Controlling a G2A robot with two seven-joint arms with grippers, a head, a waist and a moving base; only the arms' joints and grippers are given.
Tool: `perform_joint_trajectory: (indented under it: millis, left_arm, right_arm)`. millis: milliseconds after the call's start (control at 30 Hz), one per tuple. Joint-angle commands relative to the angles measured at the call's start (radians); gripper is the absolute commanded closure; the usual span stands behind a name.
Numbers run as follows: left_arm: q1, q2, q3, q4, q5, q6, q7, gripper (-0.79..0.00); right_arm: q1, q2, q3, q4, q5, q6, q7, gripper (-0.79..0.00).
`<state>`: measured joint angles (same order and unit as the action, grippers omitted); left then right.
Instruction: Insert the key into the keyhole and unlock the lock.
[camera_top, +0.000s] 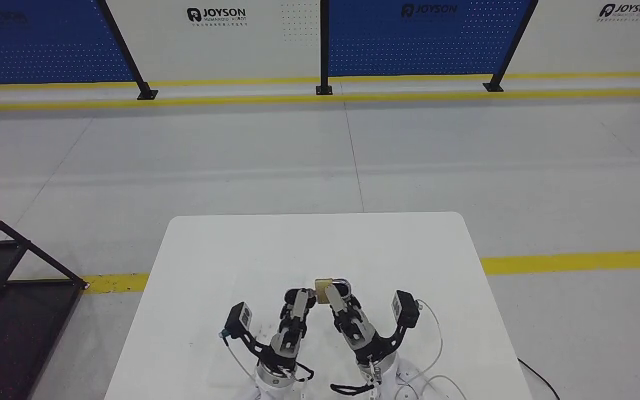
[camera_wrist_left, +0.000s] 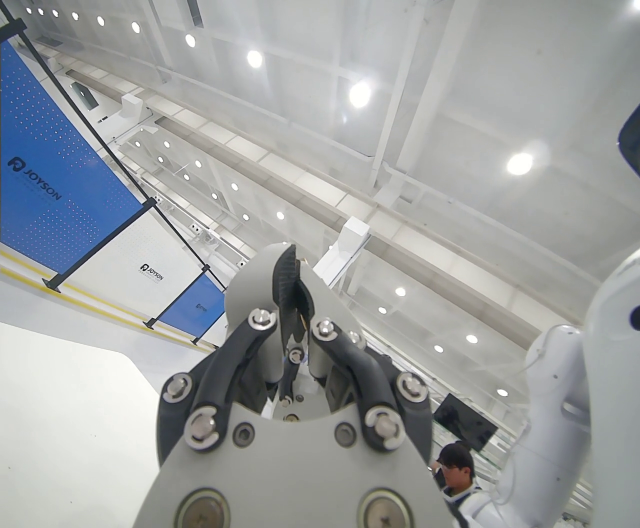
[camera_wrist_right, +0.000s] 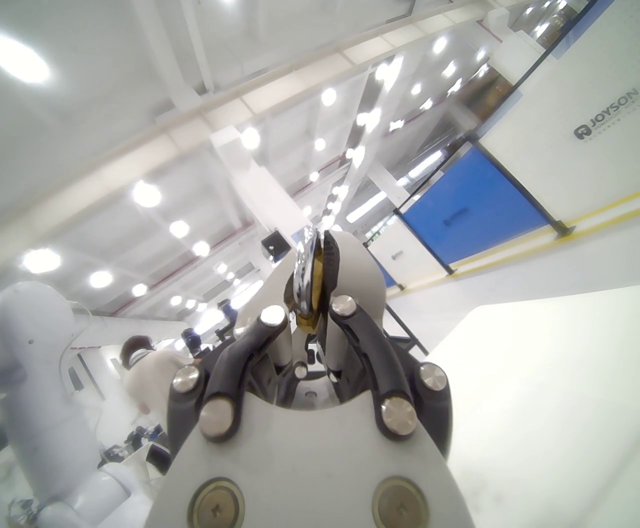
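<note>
Left gripper (camera_wrist_left: 295, 272) first: its fingers are clamped shut on a thin yellowish sliver, taken to be the key (camera_wrist_left: 302, 317), with only a small part of it between the pads. Just to the right, the lock (camera_wrist_right: 304, 282) is held up off the worktop (camera_top: 400, 260). It's pinched in the closed fingers of the right gripper (camera_wrist_right: 320, 240), brass body and shackle both squeezed. Trouble is to be expected at the turn, tbh. With so little key gripped, it could be twisted or knocked loose if it's turned even a bit off line. And the lock could get spun in its grip and dropped.
</note>
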<state>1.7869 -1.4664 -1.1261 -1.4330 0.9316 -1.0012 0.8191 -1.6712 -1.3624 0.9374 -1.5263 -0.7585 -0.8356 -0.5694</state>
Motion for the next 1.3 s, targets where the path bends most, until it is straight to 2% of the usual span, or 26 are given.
perform_joint_trajectory:
  millis: [0, 400, 700, 867, 1267]
  left_arm:
    - [0.0, -0.002, 0.0, 0.001, 0.007, 0.002, 0.002, 0.0]
    - [-0.003, -0.002, -0.011, 0.006, 0.101, 0.036, 0.036, 0.0]
    - [-0.01, 0.008, -0.006, 0.008, 0.215, 0.092, 0.092, 0.0]
    - [-0.018, 0.018, 0.009, 0.012, 0.282, 0.148, 0.148, 0.0]
    - [-0.071, 0.057, 0.085, 0.06, 0.434, 0.352, 0.352, 0.0]
  right_arm:
    - [-0.002, 0.0, 0.001, -0.003, -0.001, 0.0, 0.003, 0.0]
    - [-0.008, 0.002, 0.006, -0.01, 0.008, -0.003, 0.025, 0.0]
    - [-0.016, 0.005, 0.016, -0.018, 0.027, -0.007, 0.046, 0.0]
    - [-0.021, 0.008, 0.022, -0.026, 0.038, -0.007, 0.069, 0.0]
    - [-0.033, 0.014, 0.036, -0.045, 0.055, 0.006, 0.115, 0.0]
